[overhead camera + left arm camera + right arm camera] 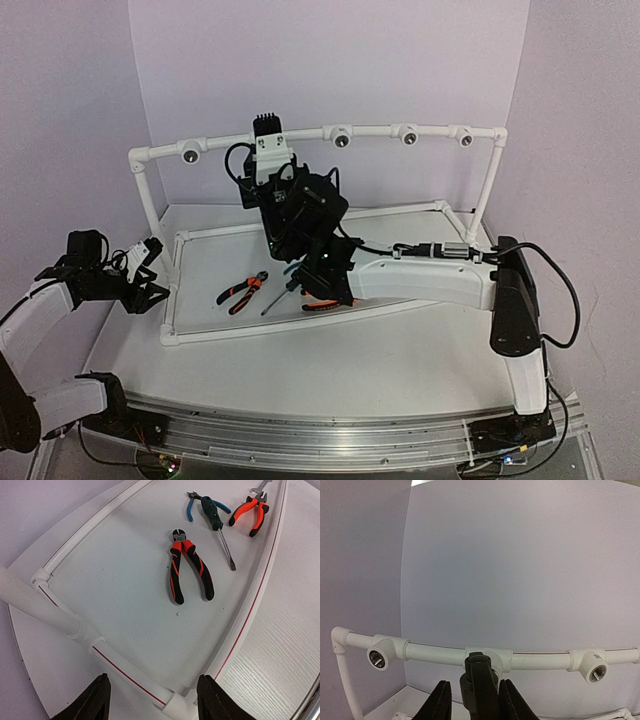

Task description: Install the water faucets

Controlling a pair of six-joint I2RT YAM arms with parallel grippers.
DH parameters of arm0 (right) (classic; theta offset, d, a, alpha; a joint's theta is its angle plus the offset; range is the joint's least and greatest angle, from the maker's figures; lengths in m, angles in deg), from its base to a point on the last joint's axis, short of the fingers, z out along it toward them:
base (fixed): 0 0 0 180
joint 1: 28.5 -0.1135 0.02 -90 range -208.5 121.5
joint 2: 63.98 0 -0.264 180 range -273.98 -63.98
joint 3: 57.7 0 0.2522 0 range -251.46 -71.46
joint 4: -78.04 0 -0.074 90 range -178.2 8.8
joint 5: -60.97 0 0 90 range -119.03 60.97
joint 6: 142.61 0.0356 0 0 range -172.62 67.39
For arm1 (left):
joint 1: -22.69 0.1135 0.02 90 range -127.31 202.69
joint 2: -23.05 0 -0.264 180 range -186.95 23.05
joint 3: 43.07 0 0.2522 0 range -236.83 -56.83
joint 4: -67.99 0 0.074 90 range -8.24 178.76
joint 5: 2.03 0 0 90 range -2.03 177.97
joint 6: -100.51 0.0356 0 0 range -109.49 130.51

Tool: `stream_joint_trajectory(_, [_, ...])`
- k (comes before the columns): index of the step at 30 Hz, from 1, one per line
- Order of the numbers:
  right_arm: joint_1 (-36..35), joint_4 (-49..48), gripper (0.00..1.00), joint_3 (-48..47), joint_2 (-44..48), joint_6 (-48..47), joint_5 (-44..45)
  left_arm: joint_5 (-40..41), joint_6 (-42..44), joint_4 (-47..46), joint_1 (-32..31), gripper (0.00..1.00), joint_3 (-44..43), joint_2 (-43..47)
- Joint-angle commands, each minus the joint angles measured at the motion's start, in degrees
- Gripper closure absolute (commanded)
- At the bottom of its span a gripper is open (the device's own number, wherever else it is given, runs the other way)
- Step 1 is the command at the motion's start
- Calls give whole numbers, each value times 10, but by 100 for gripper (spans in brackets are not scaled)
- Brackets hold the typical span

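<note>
The black water faucet (479,687) stands between my right gripper's fingers (440,702), its front end at the middle socket fitting (506,659) of the raised white pipe (435,653). My right gripper (476,700) is closing on it. In the top view this gripper (266,128) is up at the pipe rail (300,135), between two open sockets. My left gripper (152,700) is open and empty, hovering over the near left corner joint (177,707) of the white floor frame; it also shows at the left in the top view (150,280).
Orange-and-black pliers (190,565) lie inside the floor frame, with a green-handled screwdriver (220,525), a second pair of orange pliers (250,512) and a blue-handled tool (192,510) beyond. Open sockets (377,658) (597,672) flank the faucet. The right arm (430,280) spans the frame.
</note>
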Motion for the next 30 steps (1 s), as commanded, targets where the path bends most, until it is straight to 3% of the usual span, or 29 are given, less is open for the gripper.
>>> stream_joint_trajectory(1, [-6,-16,68,-28,0,10,8,4,-1,-17,-3,40,1,3])
stream_joint_trajectory(18, [-19,-15,70,-33,-7,9,19,4,-1,-18,-4,40,2,3])
stream_joint_trajectory(24, [-19,-20,56,-23,7,-10,30,3,-2,-18,-5,40,3,5])
stream_joint_trajectory(30, [-20,-34,40,58,81,-19,19,1,-5,-14,-5,40,2,6])
